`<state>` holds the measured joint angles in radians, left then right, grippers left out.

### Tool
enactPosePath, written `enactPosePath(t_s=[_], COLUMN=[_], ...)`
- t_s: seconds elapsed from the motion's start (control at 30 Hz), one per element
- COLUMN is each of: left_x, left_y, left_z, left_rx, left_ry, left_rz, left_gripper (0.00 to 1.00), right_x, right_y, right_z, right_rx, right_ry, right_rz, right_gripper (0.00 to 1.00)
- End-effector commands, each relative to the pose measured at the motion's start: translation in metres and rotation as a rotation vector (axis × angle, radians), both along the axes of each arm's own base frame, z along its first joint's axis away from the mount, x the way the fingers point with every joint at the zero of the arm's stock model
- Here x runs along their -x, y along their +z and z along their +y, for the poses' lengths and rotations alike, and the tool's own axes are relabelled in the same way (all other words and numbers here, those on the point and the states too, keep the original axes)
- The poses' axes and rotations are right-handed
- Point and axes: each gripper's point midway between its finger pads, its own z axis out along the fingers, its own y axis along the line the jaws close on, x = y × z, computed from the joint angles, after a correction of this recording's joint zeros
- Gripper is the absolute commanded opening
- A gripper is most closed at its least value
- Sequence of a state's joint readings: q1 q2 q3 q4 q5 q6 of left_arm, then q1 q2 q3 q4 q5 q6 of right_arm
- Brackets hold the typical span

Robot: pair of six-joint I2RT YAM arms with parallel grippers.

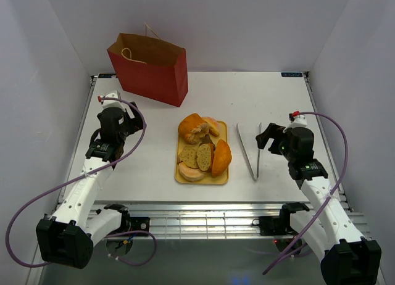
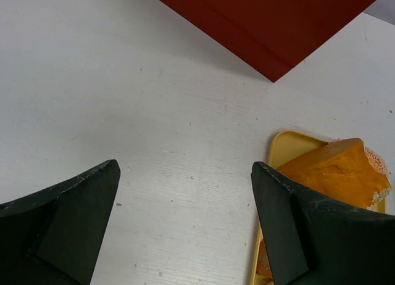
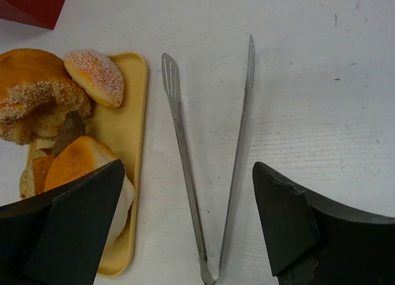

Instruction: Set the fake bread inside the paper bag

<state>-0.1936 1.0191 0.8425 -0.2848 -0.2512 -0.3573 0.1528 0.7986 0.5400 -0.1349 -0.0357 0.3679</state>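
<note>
Several pieces of fake bread (image 1: 203,148) lie piled on a flat yellow tray (image 1: 222,177) at the table's middle: golden-orange rolls (image 3: 24,69), a sugared bun (image 3: 95,76), speckled slices. The red paper bag (image 1: 151,70) stands upright and open at the back left, its corner showing in the left wrist view (image 2: 271,26). My left gripper (image 1: 126,121) is open and empty, left of the tray (image 2: 290,146) and in front of the bag. My right gripper (image 1: 266,139) is open and empty, hovering over metal tongs (image 3: 210,155) right of the tray.
The metal tongs (image 1: 252,150) lie on the white table (image 1: 148,149) between the tray and my right arm. White walls close in the left, right and back sides. Purple cables loop off both arms.
</note>
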Motion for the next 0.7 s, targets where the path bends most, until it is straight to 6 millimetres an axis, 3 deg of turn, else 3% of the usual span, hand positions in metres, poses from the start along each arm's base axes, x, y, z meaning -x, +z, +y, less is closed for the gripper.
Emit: enactPosePath(t_s=[0.0,0.2,0.33,0.43,0.67], left_x=[-0.002,-0.003,-0.002,-0.003,-0.002], left_y=[0.020,0.018,0.020,0.017,0.018], left_z=[-0.003,-0.004,-0.005,-0.007,-0.013], left_rx=[0.013,0.010,0.011,0.012,0.027], left_ry=[-0.012,-0.020,-0.025,-0.035,-0.066], left_rz=[-0.046,-0.036,-0.043,-0.032,-0.032], left_gripper=[0.98,0.98,0.98,0.98,0.98], right_x=[-0.006,-0.005,-0.002,-0.002,0.004], right_y=[0.006,-0.009,0.003,0.004,-0.029], right_z=[0.002,0.012,0.025,0.019,0.025], right_rx=[-0.039,-0.008,-0.007,0.063,0.270], right_ry=[-0.023,0.074,0.170,0.167,0.141], right_rz=[-0.028,0.009,-0.043,-0.020,0.083], right_gripper=[0.90,0.90,0.90,0.90,0.90])
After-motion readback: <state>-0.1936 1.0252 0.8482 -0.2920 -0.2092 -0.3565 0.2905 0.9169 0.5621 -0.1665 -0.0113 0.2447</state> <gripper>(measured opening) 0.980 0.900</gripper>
